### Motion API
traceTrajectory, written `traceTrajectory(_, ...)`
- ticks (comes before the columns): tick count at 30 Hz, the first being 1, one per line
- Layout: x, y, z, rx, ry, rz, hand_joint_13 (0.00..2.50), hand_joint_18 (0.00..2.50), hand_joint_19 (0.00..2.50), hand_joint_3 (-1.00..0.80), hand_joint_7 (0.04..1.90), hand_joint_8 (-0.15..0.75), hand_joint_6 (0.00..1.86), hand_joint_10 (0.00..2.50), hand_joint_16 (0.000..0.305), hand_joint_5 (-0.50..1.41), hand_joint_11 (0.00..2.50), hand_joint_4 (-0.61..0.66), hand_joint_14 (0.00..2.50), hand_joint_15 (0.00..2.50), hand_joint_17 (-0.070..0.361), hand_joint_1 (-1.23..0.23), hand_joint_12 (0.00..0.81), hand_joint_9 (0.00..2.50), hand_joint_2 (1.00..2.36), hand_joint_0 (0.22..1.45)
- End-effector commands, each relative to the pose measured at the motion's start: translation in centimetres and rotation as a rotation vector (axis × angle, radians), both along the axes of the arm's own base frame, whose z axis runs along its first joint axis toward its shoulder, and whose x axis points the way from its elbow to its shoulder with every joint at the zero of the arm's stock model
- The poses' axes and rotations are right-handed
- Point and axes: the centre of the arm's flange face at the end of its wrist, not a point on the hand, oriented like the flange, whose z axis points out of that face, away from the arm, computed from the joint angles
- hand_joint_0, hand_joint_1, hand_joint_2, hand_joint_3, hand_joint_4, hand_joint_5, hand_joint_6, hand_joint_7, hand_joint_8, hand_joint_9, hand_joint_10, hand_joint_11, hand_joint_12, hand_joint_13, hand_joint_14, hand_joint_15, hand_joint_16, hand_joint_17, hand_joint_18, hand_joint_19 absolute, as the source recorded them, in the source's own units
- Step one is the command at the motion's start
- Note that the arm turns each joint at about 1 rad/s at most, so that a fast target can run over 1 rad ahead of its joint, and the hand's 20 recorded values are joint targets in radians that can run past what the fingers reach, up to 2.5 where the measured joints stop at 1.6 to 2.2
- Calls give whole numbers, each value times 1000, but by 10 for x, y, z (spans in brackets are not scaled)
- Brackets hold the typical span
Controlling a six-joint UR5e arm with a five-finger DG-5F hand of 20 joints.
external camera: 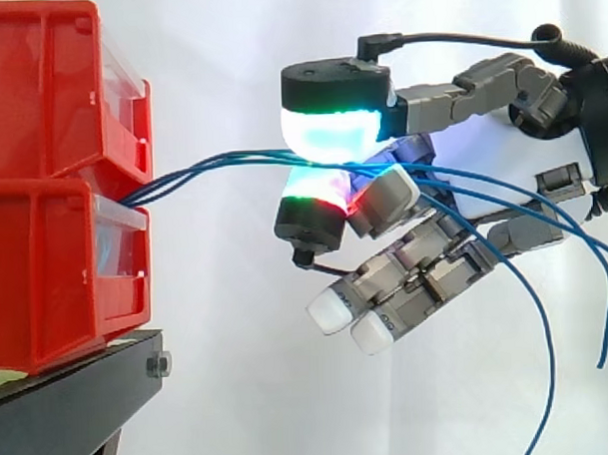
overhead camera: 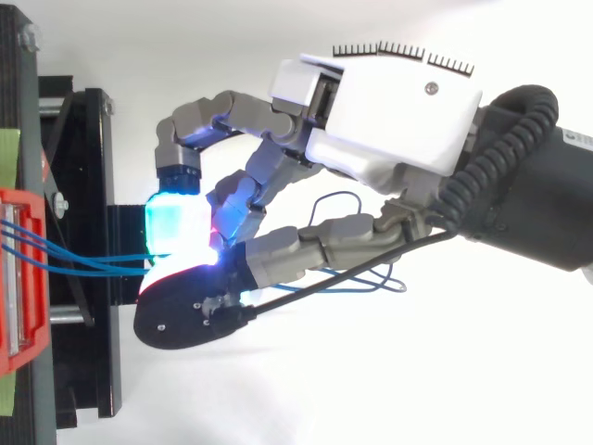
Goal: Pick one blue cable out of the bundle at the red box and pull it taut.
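Observation:
Several thin blue cables (external camera: 202, 169) come out of the gap between the two stacked red bins (external camera: 46, 276) and run right, nearly level, to my hand (external camera: 425, 268). A cyan-glowing pad (external camera: 331, 132) presses down on a green and red glowing pad (external camera: 318, 187), with the cables pinched between them. How many cables sit in the pinch I cannot tell. The other fingers point down-left, white-tipped and free. From above, the hand (overhead camera: 389, 120) reaches left toward the red box (overhead camera: 28, 199), and the cables (overhead camera: 83, 264) span the short gap.
Past the pinch the loose cable ends (external camera: 547, 329) droop right and downward in open air. The bins rest on a black stand (external camera: 80, 385), whose black frame (overhead camera: 93, 185) lies just left of the fingertips. A white curtain is behind.

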Motion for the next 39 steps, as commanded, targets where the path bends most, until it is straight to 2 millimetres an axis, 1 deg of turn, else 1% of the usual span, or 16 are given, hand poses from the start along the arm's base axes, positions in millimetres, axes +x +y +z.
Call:
traceTrajectory(1, 0, 0, 0, 0, -1, 1, 748, 675, 292, -239, 1468, 301, 923, 20, 58, -176, 1203, 212, 12, 377, 131, -855, 423, 1063, 1018, 688)
traceTrajectory(6, 0, 0, -1, -1, 1, -1, 725, 656, 250, -455, 1382, 293, 922, 19, 58, -198, 1188, 236, 13, 354, 131, -881, 424, 987, 1003, 740)
traceTrajectory(9, 0, 0, 0, -1, -1, -5, 721, 667, 239, -499, 1374, 292, 922, 19, 58, -200, 1179, 235, 11, 348, 131, -887, 421, 979, 1000, 752)
traceTrajectory(14, 0, -1, 0, -3, 0, -11, 713, 660, 234, -467, 1373, 293, 923, 18, 58, -205, 1165, 237, 11, 334, 130, -894, 420, 964, 1003, 772)
traceTrajectory(19, 0, -1, 0, -3, 0, -11, 711, 663, 243, -454, 1364, 291, 924, 18, 57, -204, 1175, 257, 11, 340, 129, -894, 419, 964, 1004, 759)
traceTrajectory(22, 0, -2, 0, -3, 0, -13, 707, 652, 266, -500, 1367, 297, 919, 19, 57, -196, 1189, 273, 12, 344, 129, -871, 421, 990, 1001, 697)
traceTrajectory(23, 0, -1, 0, -3, -1, -11, 707, 641, 292, -500, 1363, 303, 913, 21, 58, -188, 1190, 284, 11, 355, 131, -821, 422, 998, 1000, 635)
traceTrajectory(24, 0, -1, 0, -3, -1, -11, 708, 640, 302, -500, 1379, 306, 906, 19, 58, -180, 1183, 297, 11, 356, 131, -786, 425, 1015, 1000, 604)
traceTrajectory(27, 0, -1, 0, -3, 0, -11, 713, 642, 329, -500, 1397, 317, 899, 18, 61, -171, 1194, 314, 11, 366, 138, -722, 439, 1038, 1000, 542)
traceTrajectory(29, 0, -1, 1, -3, -3, -11, 712, 636, 328, -500, 1397, 324, 898, 18, 62, -170, 1190, 313, 11, 365, 140, -713, 444, 1046, 1000, 529)
traceTrajectory(31, 0, -2, 1, -3, -3, -13, 709, 628, 340, -500, 1402, 321, 897, 18, 62, -169, 1198, 319, 11, 369, 140, -729, 444, 1046, 1000, 536)
traceTrajectory(32, -1, -1, 0, -3, 2, -11, 703, 620, 344, -487, 1404, 319, 896, 20, 61, -168, 1195, 314, 11, 370, 137, -742, 437, 1043, 1001, 566)
traceTrajectory(33, 0, -1, 1, -3, -3, -11, 701, 616, 345, -415, 1420, 312, 894, 19, 60, -168, 1201, 318, 11, 371, 136, -756, 435, 1041, 1006, 577)
traceTrajectory(36, -1, -1, 0, -3, 2, -11, 698, 608, 342, -320, 1423, 307, 896, 20, 60, -174, 1188, 315, 13, 369, 135, -783, 434, 1013, 1013, 597)
traceTrajectory(39, 0, -1, 0, -3, -1, -11, 692, 606, 349, -316, 1408, 307, 898, 19, 60, -179, 1197, 309, 13, 369, 135, -793, 431, 1015, 1013, 598)
